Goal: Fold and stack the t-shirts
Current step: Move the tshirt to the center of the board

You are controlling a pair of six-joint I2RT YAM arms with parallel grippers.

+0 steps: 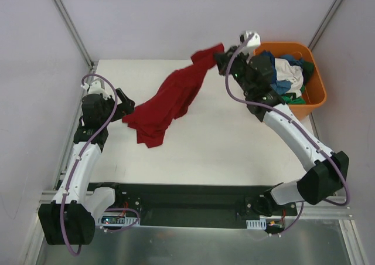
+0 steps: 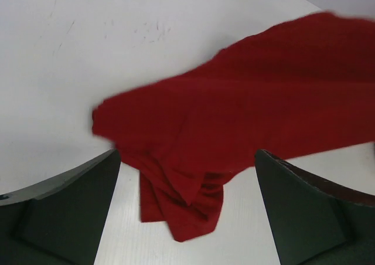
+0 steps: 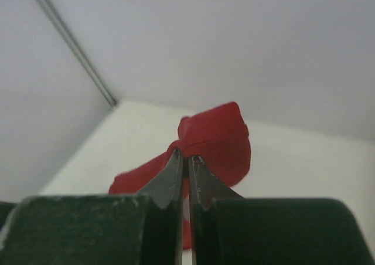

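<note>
A large dark red t-shirt stretches from the table's middle left up to the back centre. My right gripper is shut on its upper end and holds that end off the table; the pinched cloth shows in the right wrist view. The shirt's lower end lies bunched on the table. My left gripper is open, just left of that bunched end, with the cloth between and ahead of its fingers. Blue, white and green shirts lie heaped in the orange tub.
The orange plastic tub stands at the back right corner, behind my right arm. The white table ends at grey walls on the left, back and right.
</note>
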